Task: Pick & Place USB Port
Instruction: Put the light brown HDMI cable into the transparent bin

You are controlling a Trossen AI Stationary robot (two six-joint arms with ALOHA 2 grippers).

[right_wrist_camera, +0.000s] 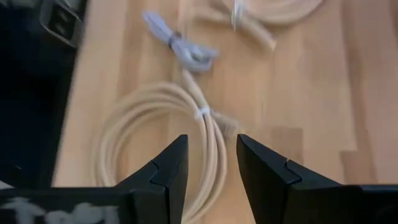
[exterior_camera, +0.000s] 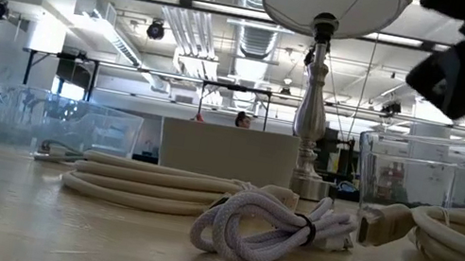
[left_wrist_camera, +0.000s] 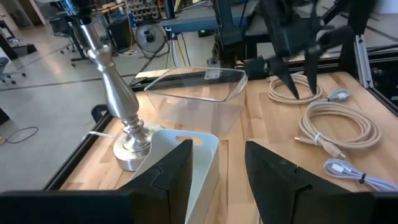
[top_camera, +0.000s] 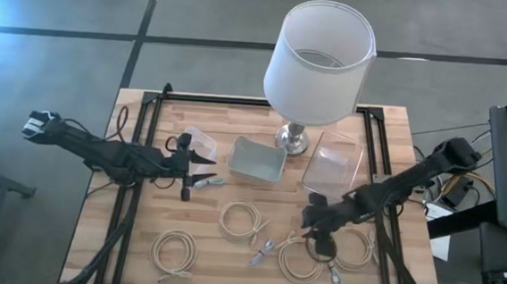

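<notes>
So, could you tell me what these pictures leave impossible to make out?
- High view: lamp shade hides the table behind it.
- High view: right gripper covers part of a coiled cable.
- Right wrist view: cable plugs are blurred.
- Low view: both grippers are cut off above.

A lamp is set at upper centre of the high view, on the table. A tray is placed just lower left of the lamp base; a clear bin lies at its lower right. A second clear container is found left of the tray.

Four coiled cables are spread along the lower part: one at lower left, one at centre, two at lower right. A small bundled cable lies between the centre and right coils.
</notes>
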